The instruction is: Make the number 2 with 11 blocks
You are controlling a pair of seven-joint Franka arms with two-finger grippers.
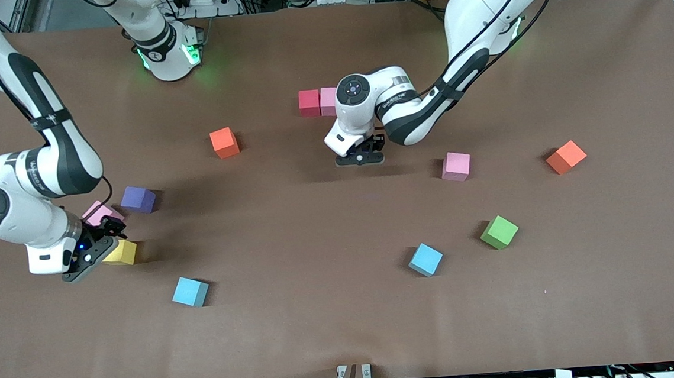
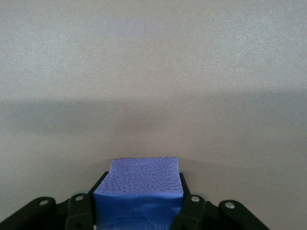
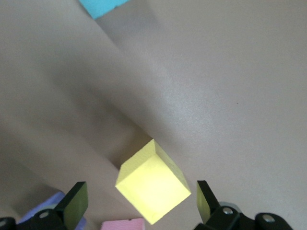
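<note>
my left pincer (image 1: 360,153) grips a purple block (image 2: 139,189); i should set it flush beside the pink block (image 1: 328,101). my right pincer (image 1: 99,244) hangs open over the yellow block (image 3: 152,189).

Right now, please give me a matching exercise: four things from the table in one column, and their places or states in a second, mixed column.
1. left gripper
2. right gripper
3. green block
4. red block

A. touches a pink block
B. shut on a purple block
C. open, over a yellow block
D. beside a light blue block

Pairs: 1-B, 2-C, 3-D, 4-A
</note>
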